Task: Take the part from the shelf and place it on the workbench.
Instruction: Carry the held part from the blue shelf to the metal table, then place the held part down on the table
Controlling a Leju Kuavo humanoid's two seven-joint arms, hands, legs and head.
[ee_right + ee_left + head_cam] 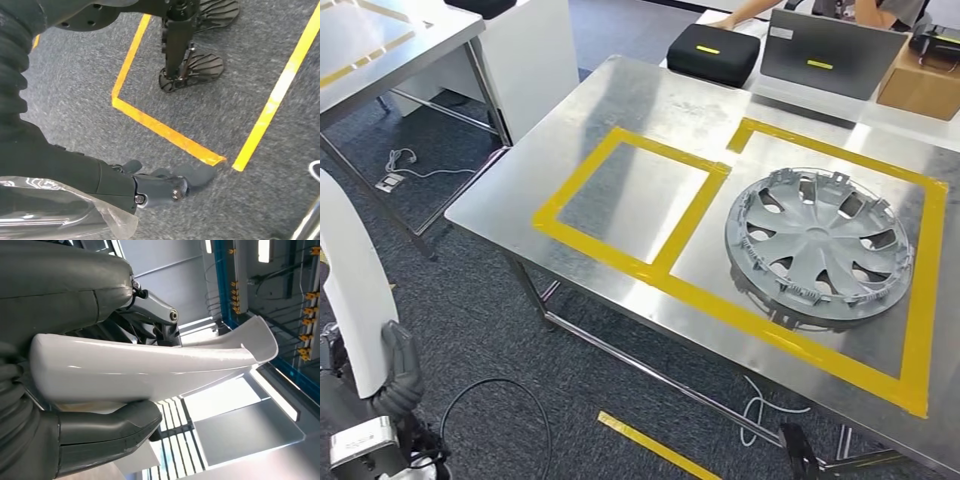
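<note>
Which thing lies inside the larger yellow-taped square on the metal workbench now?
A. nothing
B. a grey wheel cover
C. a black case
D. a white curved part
B: in the head view the grey wheel cover lies flat on the workbench inside the larger taped square, while the left hand holds the white curved part off the table.

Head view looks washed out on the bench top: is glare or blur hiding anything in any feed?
Head view: the steel workbench reflects softly, but the wheel cover and yellow tape stay sharp. Left wrist view: bright windows blow out behind the white part held by the left hand. Right wrist view: evenly lit, slightly soft.
</note>
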